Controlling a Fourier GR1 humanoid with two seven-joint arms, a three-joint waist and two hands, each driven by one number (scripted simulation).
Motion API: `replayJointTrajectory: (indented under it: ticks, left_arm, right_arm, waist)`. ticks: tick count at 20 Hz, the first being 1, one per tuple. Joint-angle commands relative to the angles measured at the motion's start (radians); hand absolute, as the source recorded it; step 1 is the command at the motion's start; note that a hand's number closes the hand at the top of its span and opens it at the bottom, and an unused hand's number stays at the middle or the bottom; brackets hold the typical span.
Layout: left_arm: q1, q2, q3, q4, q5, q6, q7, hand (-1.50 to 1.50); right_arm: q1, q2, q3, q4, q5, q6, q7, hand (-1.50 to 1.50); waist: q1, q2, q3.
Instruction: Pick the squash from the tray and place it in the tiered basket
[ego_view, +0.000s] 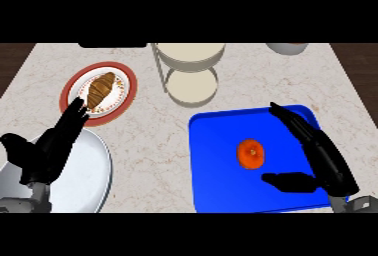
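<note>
An orange squash (251, 153) lies near the middle of the blue tray (214, 175) at the lower right. My right hand (321, 155) hovers over the tray's right side, open, fingers stretched toward the far edge and thumb pointing left, just right of the squash and apart from it. The tiered basket (190, 67) stands at the back centre, its cream bowls stacked on a metal frame. My left hand (48, 147) is open at the lower left, fingers pointing up toward a plate.
A red-rimmed plate (122, 97) with a brown croissant (100, 90) sits at the back left. A large white plate (88, 180) lies under my left hand. A white bowl (286, 48) shows at the back right edge.
</note>
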Motion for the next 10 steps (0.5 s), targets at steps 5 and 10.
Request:
replayJointTrajectory:
  ticks: [5,10]
  left_arm:
    - [0.019,0.008,0.006,0.005,0.005,-0.023,-0.002,0.0]
    - [-0.013,-0.026,0.012,0.028,-0.008,-0.025,-0.01,0.0]
  right_arm:
    - [-0.046,-0.261,0.165,-0.188,0.131,0.388,0.366,-1.5]
    - [-0.127,-0.114,0.223,-0.351,0.144,0.524,0.698,-1.5]
  waist:
    - [0.006,0.0,-0.005]
    - [0.01,0.008,0.002]
